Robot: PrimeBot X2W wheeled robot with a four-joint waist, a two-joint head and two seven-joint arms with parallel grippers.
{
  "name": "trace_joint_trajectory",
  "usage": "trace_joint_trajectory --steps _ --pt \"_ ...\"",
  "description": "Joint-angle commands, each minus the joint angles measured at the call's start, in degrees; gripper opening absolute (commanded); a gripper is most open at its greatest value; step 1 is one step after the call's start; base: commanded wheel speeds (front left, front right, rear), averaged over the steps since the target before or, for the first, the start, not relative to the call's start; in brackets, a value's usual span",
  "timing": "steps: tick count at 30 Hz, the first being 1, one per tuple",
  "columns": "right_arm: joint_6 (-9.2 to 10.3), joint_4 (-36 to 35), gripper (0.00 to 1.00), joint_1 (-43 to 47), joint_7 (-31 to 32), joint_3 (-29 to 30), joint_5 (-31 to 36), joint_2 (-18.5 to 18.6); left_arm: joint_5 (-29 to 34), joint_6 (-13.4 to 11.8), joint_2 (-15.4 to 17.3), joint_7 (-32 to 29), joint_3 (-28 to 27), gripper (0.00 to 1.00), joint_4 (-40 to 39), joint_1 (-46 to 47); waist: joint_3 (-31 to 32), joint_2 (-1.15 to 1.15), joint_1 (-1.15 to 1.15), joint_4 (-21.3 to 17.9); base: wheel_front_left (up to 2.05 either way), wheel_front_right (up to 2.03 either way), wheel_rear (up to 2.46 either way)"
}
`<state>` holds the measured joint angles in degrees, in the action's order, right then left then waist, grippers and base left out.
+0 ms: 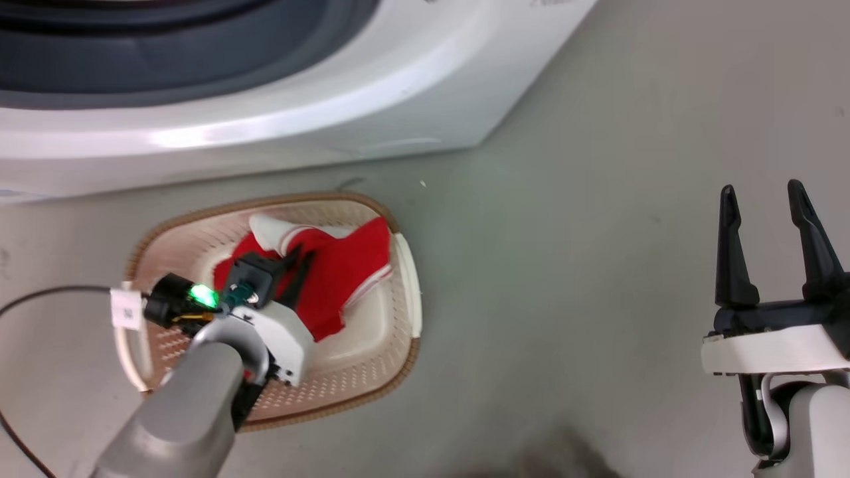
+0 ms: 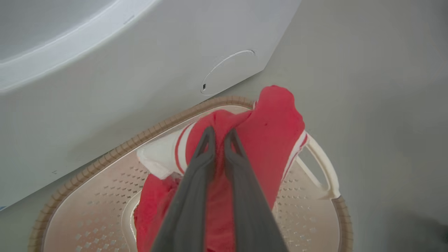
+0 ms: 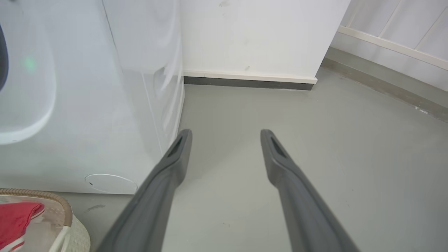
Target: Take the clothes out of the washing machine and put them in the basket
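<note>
The large white front-loading washing machine (image 1: 299, 119), with its grey-rimmed porthole, stands just behind the basket, on a plain grey floor (image 1: 597, 279). The oval cream plastic basket (image 1: 372, 332), perforated and edged with a brown woven-look rim, sits close against the machine's front. A round service flap (image 2: 229, 71) low on the machine faces the basket.

The soft bright red clothes (image 1: 339, 272), with a white part and red-white striped trim, lie inside the basket. One fold is draped up against the basket's rim beside its white side handle (image 1: 408, 279).

The left hand (image 2: 219, 133) hangs over the middle of the basket. Its two dark fingers are drawn narrow, with red fabric pinched between them. The right hand (image 1: 762, 189) hangs over bare floor, well to the right of the basket, fingers spread wide and holding nothing.

A thin black cable (image 1: 46, 292) curves over the floor left of the basket, and a small white tag (image 1: 126, 309) hangs on the cable by the basket's left handle.
</note>
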<state>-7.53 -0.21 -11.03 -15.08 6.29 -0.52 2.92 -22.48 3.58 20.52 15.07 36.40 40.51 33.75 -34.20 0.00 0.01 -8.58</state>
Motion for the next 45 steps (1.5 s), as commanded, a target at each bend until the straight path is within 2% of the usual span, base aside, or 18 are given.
trace_joint_trajectory --steps 1,7,20,21,22,23,29,35,39,45 --pt "0.08 -0.55 1.00 -1.22 -0.13 -0.36 -0.33 -0.08 0.45 0.20 0.10 0.15 -0.56 0.00 3.19 1.79 -4.43 0.00 -0.01 -3.25 0.00 0.00 0.00" --pt "0.08 -1.08 1.00 -1.98 -0.13 -0.64 -1.88 -0.07 0.63 0.08 0.59 0.15 -1.96 0.00 14.49 6.83 -9.18 0.00 -0.01 -5.78 0.00 0.00 0.00" --pt "0.08 -1.67 1.00 -3.18 -0.13 -0.91 -3.55 -0.07 2.08 0.53 0.49 0.15 -2.48 0.00 22.79 12.17 -13.55 0.00 -0.01 -7.23 0.00 0.00 0.00" --pt "0.08 -1.53 1.00 -3.29 -0.13 -0.88 -3.54 -0.07 1.45 0.60 0.09 0.15 -2.98 0.06 23.38 12.21 -13.37 0.00 -0.01 -7.09 0.00 0.00 0.00" --pt "0.08 -1.44 1.00 -3.31 -0.13 -0.81 -3.40 -0.07 1.23 0.42 -0.30 0.15 -3.35 0.69 23.48 12.40 -13.10 0.00 -0.01 -6.83 0.00 0.00 0.00" --pt "0.08 -1.30 1.00 -3.35 -0.13 -0.78 -3.24 -0.07 1.20 0.24 -0.59 0.15 -3.58 1.00 23.54 12.52 -12.78 0.00 -0.01 -6.59 0.00 0.00 0.00" --pt "0.08 -0.76 1.00 -3.52 -0.13 -0.31 -1.59 -0.06 1.81 0.08 -2.00 0.15 -4.94 1.00 20.60 9.33 -7.11 0.00 -0.01 -4.27 0.00 0.00 0.00" --pt "0.08 0.20 1.00 -2.10 -0.13 1.04 0.58 -0.05 1.73 -0.23 -2.80 0.15 -8.79 1.00 13.21 4.67 0.43 0.00 -0.01 -1.09 0.00 0.00 0.00" --pt "0.08 1.05 1.00 -1.16 -0.13 2.15 2.24 -0.04 -0.10 0.16 -3.94 0.16 -14.77 1.00 6.38 0.79 5.90 0.00 -0.01 1.57 0.00 0.00 0.00" --pt "0.08 2.29 1.00 0.65 -0.13 3.54 4.65 -0.06 1.89 0.73 -4.59 0.15 -22.54 1.00 -4.40 -4.51 13.83 0.00 -0.01 5.36 0.00 0.00 0.00"
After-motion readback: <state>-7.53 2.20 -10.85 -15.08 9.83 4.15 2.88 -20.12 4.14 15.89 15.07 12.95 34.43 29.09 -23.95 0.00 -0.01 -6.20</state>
